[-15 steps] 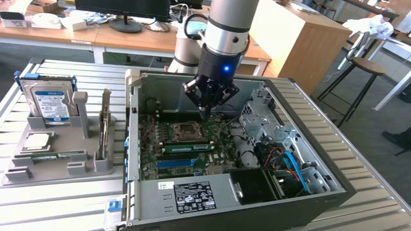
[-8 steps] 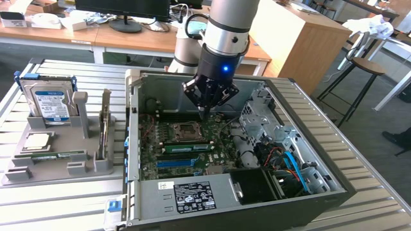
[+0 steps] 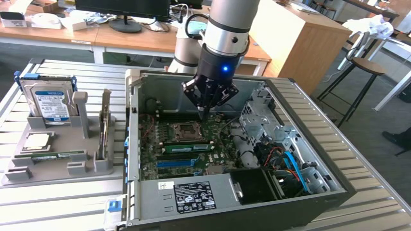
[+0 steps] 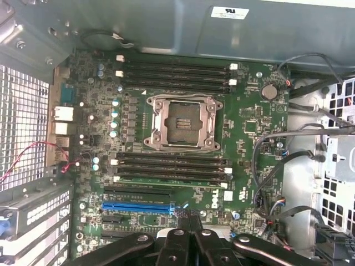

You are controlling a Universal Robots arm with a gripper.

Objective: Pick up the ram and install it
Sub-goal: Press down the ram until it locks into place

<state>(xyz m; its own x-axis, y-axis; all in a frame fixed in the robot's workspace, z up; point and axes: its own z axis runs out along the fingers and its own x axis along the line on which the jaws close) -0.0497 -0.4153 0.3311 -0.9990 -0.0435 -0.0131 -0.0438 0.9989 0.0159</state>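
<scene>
Closed and empty, the gripper is held inside the open computer case, just above the motherboard. The ram is seen seated in a slot beside the empty processor socket, toward the case's front edge.

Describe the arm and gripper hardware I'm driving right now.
A silver-grey cylindrical arm with darker joint sections ends in a black wrist showing a small blue light. The gripper is black, with angular linkage fingers tapering to a narrow tip; bolts show on its links in the wrist view.
</scene>
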